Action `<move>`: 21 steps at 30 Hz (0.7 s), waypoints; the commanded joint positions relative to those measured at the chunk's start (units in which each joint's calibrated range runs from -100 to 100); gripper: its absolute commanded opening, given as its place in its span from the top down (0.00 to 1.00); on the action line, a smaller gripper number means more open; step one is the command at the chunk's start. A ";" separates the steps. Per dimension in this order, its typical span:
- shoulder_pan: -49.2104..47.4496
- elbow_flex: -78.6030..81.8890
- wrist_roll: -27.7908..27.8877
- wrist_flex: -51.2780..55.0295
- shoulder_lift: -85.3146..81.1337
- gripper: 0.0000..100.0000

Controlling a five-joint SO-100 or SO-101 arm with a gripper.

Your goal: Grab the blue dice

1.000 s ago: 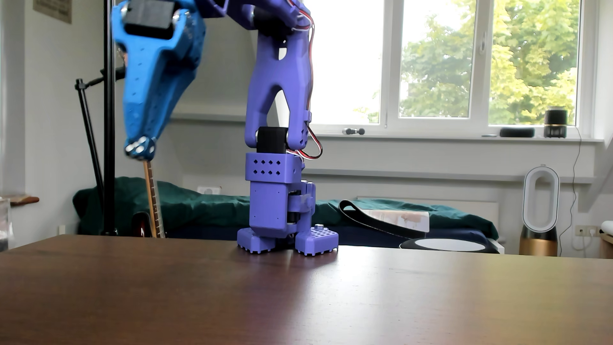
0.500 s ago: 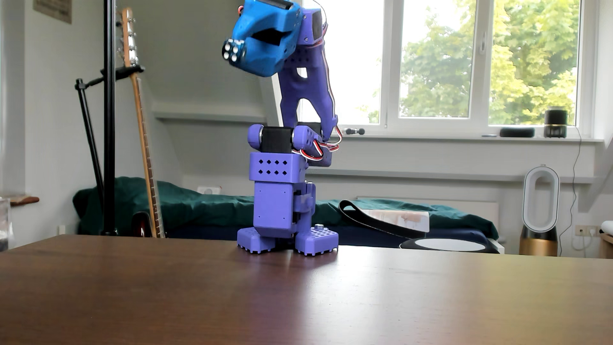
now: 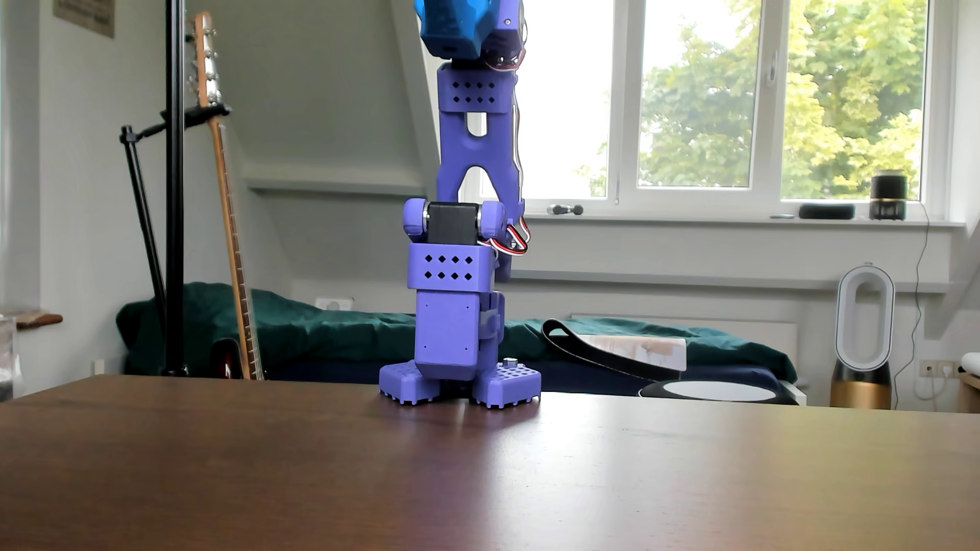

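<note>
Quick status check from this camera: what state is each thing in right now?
arm: upright, folded straight up over its base.
claw: raised to the top edge of the picture, tips cut off; open or shut cannot be told.
blue dice: not visible in this picture.
table: no dice seen on it.
guitar: leaning upright behind the table.

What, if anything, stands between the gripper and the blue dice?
This cannot be settled: the gripper sits at the top edge with its fingertips cut off, and no dice shows. The table carries only the arm's base.
</note>
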 commanded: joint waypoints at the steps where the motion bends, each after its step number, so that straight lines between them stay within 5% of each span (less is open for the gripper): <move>1: 0.22 3.20 -0.23 -7.89 7.37 0.98; 11: 2.10 6.37 -0.02 -20.37 33.83 0.98; 21: 7.67 -2.04 -0.23 -20.28 30.48 0.98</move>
